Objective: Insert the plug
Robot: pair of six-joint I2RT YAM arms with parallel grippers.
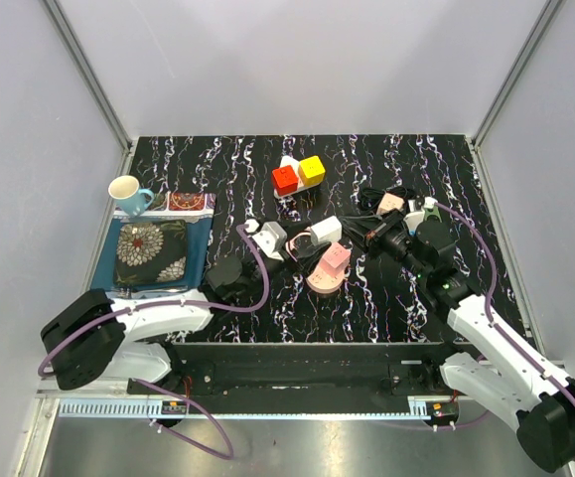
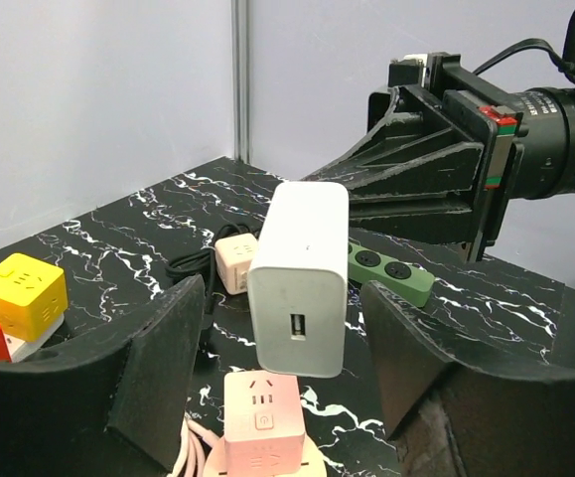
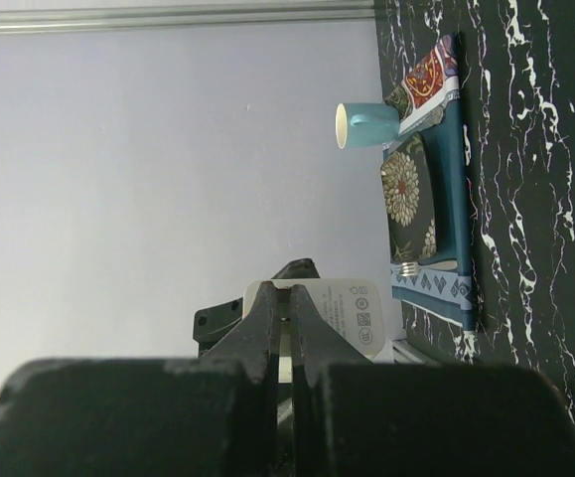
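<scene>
bare black marbled table lies on the arms' side of the pink socket cube, and pale walls close three sides. a green strip and a yellow cube sit further back. the white plug, a rounded block (usb port facing the left wrist camera), hangs high above the pink socket cube without touching it. the closed right gripper pinches it. the left gripper has its fingers spread either side, clear of it.

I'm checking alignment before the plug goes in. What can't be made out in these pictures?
- Charger pins: left wrist view, hidden by its own body; right wrist view, behind the right gripper.
- Its label print: right wrist view, too small.
- Pink socket cube base: left wrist view, cut off by bottom edge.
</scene>
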